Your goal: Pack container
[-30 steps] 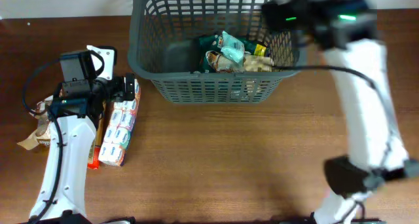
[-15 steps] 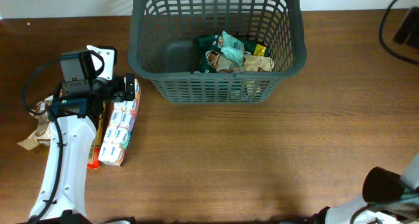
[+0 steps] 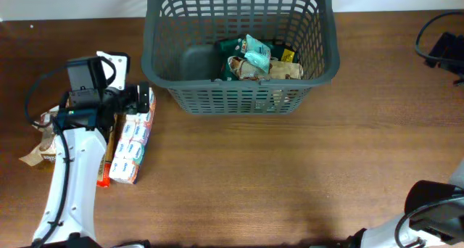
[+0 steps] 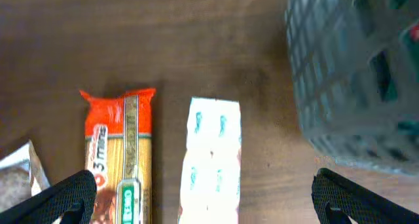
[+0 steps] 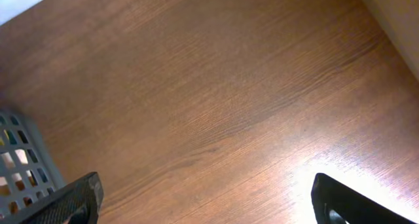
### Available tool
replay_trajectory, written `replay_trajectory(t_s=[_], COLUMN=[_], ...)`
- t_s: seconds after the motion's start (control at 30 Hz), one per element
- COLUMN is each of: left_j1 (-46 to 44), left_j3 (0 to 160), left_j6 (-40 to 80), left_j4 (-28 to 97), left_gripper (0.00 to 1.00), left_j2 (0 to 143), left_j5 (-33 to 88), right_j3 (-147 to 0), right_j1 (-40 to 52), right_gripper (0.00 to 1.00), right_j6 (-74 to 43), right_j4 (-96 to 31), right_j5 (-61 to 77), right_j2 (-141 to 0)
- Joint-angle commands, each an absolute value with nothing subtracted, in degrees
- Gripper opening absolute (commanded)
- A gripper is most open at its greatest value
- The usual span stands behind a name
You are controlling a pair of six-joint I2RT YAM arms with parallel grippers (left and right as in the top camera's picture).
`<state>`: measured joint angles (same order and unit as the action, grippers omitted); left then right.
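One dark grey container (image 3: 239,97) sits at top centre of the overhead frame, with food packets (image 3: 257,59) piled in its right half. Left of it, the left gripper (image 4: 203,179) hangs with jaws wide apart above a white packet (image 4: 213,162) and an orange pasta packet (image 4: 121,158). The right gripper (image 5: 206,185), jaws likewise spread and empty, hovers over the table (image 5: 229,86) well to the container's right.

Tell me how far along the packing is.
Done: several packets lie in the container. In hand: nothing; the left gripper hangs open over the white-blue packet beside the orange pasta pack, and the right gripper is open over bare table. Left: those two and a brown bag, all outside.
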<state>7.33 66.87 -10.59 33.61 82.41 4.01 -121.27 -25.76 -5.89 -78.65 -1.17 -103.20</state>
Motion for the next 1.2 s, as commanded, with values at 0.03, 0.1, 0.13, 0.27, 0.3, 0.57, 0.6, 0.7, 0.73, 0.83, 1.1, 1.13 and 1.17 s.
replay_trajectory(t_s=[0.03,0.1,0.13,0.27,0.3,0.57,0.6,0.7,0.73,0.83,1.1,1.13,1.17], left_j1=[9.13,9.82,9.91,9.91,9.91,9.91,9.91,9.91,9.87,9.43,8.25,8.25,8.25], left_j3=[67.81,67.81,67.81,67.81,67.81,67.81,67.81,67.81,67.81,67.81,68.34,68.82,69.78], left_j6=[-6.11,-5.65,-5.67,-5.80,-5.78,-5.85,-6.02,-6.31,-6.68,-8.64,-8.64,-8.64,-8.64], left_j4=[37.93,40.45,41.54,46.11,47.27,45.82,45.39,44.53,44.36,44.31,42.02,42.04,42.39], left_gripper=[0.99,0.99,0.99,0.95,0.95,0.95,0.95,0.94,0.94,0.90,0.02,0.02,0.02], left_j2=[82.72,82.96,83.13,84.36,84.90,95.29,96.95,101.78,103.39,107.00,109.60,109.60,109.47], left_j5=[0.10,0.23,0.19,0.21,0.21,0.21,0.19,0.21,0.25,0.19,-0.45,-0.45,-0.45], right_j3=[-120.92,-120.92,-120.92,-120.92,-120.92,-120.92,-120.92,-120.92,-120.92,-120.92,-120.92,-120.92,-120.92], right_j1=[-25.89,-25.89,-25.89,-25.89,-25.89,-25.89,-25.89,-25.89,-25.89,-25.89,-25.89,-25.89,-25.89], right_gripper=[0.99,0.99,0.99,0.99,0.99,0.99,0.99,0.99,0.99,0.99,0.99,0.99,0.99], right_j6=[-6.50,-6.50,-6.50,-6.50,-6.50,-6.50,-6.50,-6.50,-6.50,-6.50,-6.50,-6.50,-6.50], right_j4=[-78.48,-78.48,-78.48,-78.48,-78.48,-78.48,-78.48,-78.48,-78.48,-78.48,-78.48,-78.48,-78.48], right_j5=[-0.49,-0.49,-0.49,-0.49,-0.49,-0.49,-0.49,-0.49,-0.49,-0.49,-0.49,-0.49,-0.49], right_j2=[-102.50,-102.50,-102.50,-102.50,-102.50,-102.50,-102.50,-102.50,-102.50,-102.50,-102.50,-102.50,-102.50])
